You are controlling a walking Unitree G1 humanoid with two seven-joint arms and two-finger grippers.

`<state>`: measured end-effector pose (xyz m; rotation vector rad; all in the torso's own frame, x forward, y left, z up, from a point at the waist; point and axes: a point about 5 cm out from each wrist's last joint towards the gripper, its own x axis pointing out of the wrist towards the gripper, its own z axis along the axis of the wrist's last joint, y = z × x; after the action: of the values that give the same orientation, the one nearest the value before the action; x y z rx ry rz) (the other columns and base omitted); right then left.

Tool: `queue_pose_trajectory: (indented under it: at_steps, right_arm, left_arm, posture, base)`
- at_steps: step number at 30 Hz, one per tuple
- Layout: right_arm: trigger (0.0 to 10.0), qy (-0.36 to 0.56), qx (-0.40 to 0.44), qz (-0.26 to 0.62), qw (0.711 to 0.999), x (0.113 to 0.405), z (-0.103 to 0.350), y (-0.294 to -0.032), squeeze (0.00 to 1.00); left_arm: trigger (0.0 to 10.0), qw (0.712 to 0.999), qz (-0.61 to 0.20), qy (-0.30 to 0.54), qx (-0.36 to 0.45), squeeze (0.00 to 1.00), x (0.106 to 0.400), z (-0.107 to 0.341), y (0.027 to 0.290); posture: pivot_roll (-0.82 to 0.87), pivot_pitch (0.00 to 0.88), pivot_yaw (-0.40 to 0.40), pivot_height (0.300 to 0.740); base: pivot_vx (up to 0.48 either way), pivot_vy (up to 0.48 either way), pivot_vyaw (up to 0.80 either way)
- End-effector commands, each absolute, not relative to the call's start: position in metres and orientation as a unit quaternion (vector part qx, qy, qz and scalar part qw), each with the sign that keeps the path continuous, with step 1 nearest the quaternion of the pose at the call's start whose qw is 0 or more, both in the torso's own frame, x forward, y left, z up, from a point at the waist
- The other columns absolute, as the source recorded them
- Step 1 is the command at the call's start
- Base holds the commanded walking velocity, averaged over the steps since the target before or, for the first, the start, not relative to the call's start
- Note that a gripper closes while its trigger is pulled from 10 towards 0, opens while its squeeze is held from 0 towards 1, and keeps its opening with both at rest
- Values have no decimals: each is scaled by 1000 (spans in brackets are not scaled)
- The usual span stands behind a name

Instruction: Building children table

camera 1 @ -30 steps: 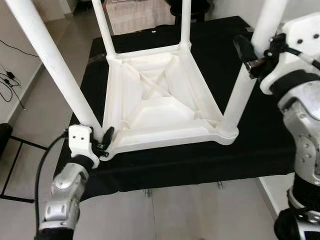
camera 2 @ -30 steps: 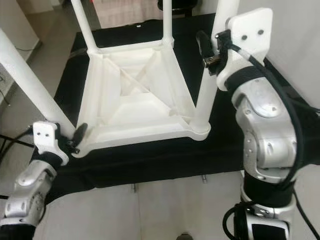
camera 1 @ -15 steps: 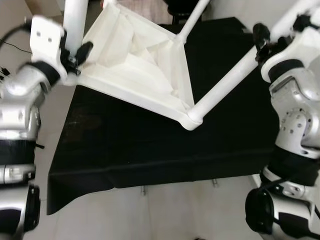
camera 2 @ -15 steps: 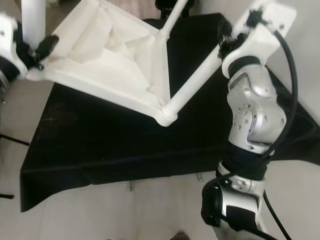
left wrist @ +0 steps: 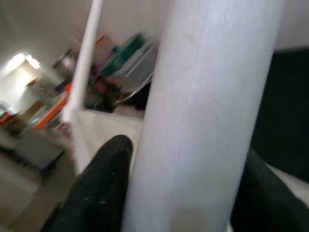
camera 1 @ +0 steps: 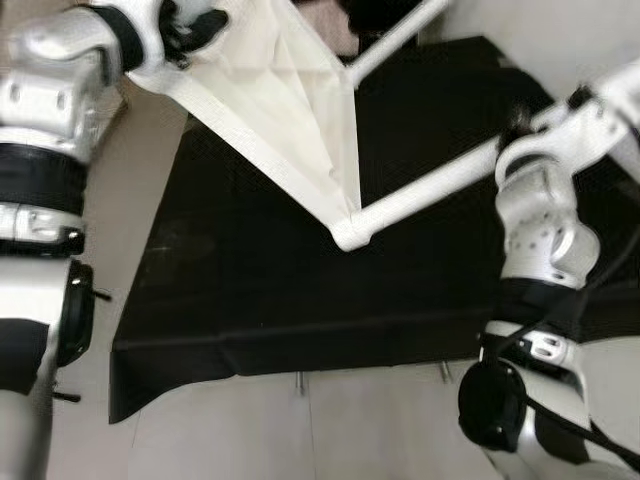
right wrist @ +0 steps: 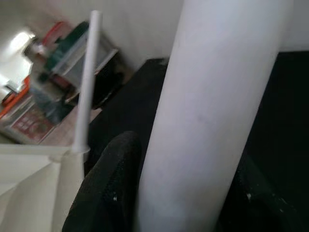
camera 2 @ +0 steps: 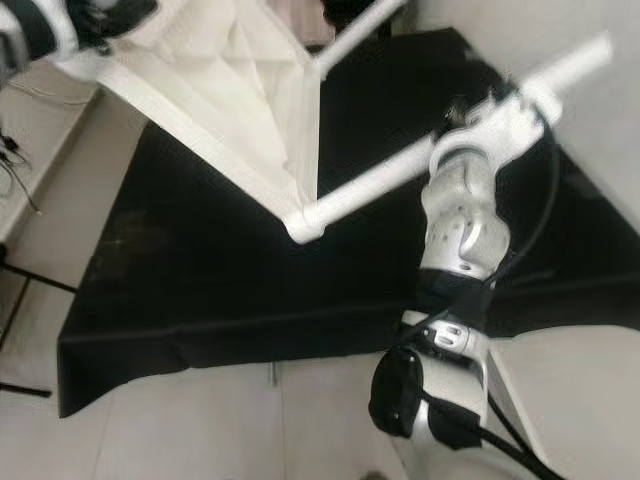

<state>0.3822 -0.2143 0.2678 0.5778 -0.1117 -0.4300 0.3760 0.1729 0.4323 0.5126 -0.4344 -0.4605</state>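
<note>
Tools on both arms grip legs of the white children's table (camera 1: 290,100). Left tool (left wrist: 178,193): its fingers (left wrist: 101,188) close around one leg (left wrist: 207,111) beside the tabletop corner, raised high at the robot's left. Right tool (right wrist: 181,193): its fingers (right wrist: 108,188) clamp a second leg (camera 1: 440,185), which slants across in front of the right arm. The table is lifted and tipped steeply, its ribbed underside facing the robot, with its left side raised and its right side down near the black-draped surface (camera 1: 250,290); whether any part touches the cloth cannot be told. The step in hand appears to be turning the assembled table over. To do it well, both tools should rotate together at one rate, keeping firm hold so neither leg twists in its socket, and the lower corner (camera 1: 345,235) should stay clear of the cloth until the legs point down.
</note>
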Motion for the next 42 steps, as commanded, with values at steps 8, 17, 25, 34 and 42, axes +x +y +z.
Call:
queue_pose_trajectory:
  at_steps: [8, 17, 25, 34, 42]
  right_arm:
    - [10000, 312, 206, -258, 891, 360, 88, -180, 0]
    - [10000, 327, 188, -254, 891, 363, 84, -173, 0]
    - [10000, 320, 167, -293, 885, 360, 81, -184, 1000]
    - [10000, 97, 13, -289, 952, 388, 152, -205, 1000]
    - [10000, 33, -6, -275, 961, 393, 177, -217, 1000]
  left_arm:
    - [10000, 844, -335, -408, 93, 1000, 326, 509, 136]
    - [10000, 837, -363, -401, 83, 1000, 316, 489, 136]
    - [10000, 838, -388, -378, 63, 0, 306, 462, 137]
    - [10000, 860, -382, -338, 19, 0, 293, 417, 134]
    - [10000, 868, -374, -328, 6, 0, 286, 407, 131]
  posture:
    - [-21, 136, 184, 740]
    - [-24, 134, 166, 740]
    - [-22, 135, 146, 740]
    - [-31, 141, 121, 740]
    - [-33, 145, 116, 740]
  base:
    - [0, 0, 0]
    - [0, 0, 0]
    - [0, 0, 0]
    - [0, 0, 0]
    - [0, 0, 0]
